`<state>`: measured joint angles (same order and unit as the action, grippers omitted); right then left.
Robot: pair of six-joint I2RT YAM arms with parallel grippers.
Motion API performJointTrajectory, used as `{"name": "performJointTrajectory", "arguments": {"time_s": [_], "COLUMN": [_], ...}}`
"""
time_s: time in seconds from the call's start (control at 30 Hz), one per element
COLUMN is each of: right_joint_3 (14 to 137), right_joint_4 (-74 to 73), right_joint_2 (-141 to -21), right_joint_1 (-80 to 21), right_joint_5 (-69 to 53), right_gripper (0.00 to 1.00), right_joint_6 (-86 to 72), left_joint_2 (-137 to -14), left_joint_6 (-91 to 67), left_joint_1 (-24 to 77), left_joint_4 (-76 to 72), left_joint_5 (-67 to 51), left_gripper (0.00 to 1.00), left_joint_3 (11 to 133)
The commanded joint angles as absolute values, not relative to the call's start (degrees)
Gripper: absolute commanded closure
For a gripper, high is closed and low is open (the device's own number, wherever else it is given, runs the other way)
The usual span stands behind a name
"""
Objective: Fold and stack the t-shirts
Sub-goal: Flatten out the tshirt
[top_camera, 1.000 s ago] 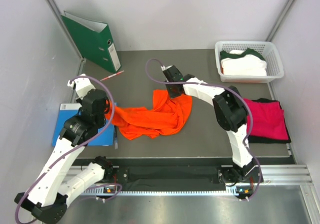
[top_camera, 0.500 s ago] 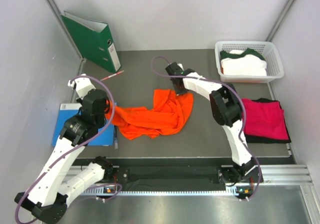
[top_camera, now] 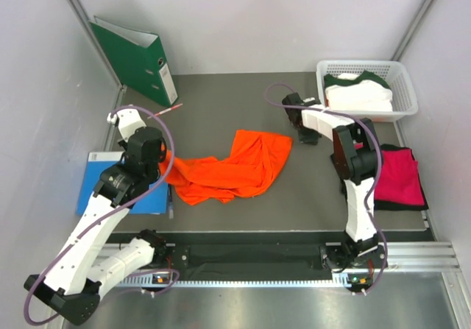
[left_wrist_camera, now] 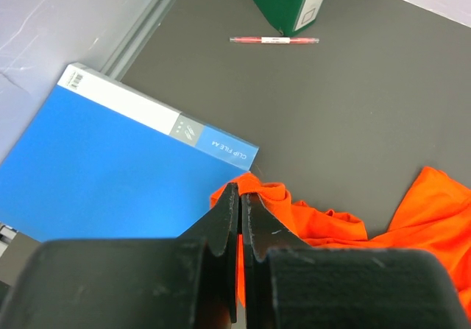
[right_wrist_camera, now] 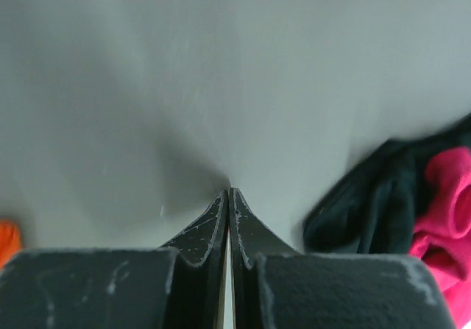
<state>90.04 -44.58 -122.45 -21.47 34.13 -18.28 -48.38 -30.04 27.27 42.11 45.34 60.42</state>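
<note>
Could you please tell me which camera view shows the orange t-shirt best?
The top external view: the whole orange t-shirt is visible, crumpled. The left wrist view shows only part of it; the right wrist view just an orange sliver.

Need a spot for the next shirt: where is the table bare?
Bare: the back strip between green binder and basket, and the front strip between orange shirt and near rail. Crowded: by blue folder and pink shirt.
</note>
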Motion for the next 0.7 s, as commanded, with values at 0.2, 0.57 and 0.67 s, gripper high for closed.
{"name": "performJointTrajectory", "arguments": {"time_s": [0.2,0.57,0.67], "right_joint_3": [81.4,82.3,82.5], "right_joint_4": [-27.8,-11.6,-9.0], "right_joint_2": [-101.0,-107.9,-111.9], "right_joint_1": [-26.3,-26.1,-25.9], "right_joint_5": [9.6,-17.2,-22.2], "right_gripper": [0.47,0.00,0.04], "right_joint_6": [-17.6,-28.4,-32.9], "left_joint_2": [-48.2,-48.1,-48.1], "left_joint_6": [-30.1,-31.2,-31.5], "left_joint_1": [27.1,27.1,27.1], "left_joint_4": [38.8,38.7,38.6], "left_joint_5": [44.1,42.7,42.5], "left_gripper": [1.00,1.00,1.00], "left_joint_3": [59.7,57.8,57.7]}}
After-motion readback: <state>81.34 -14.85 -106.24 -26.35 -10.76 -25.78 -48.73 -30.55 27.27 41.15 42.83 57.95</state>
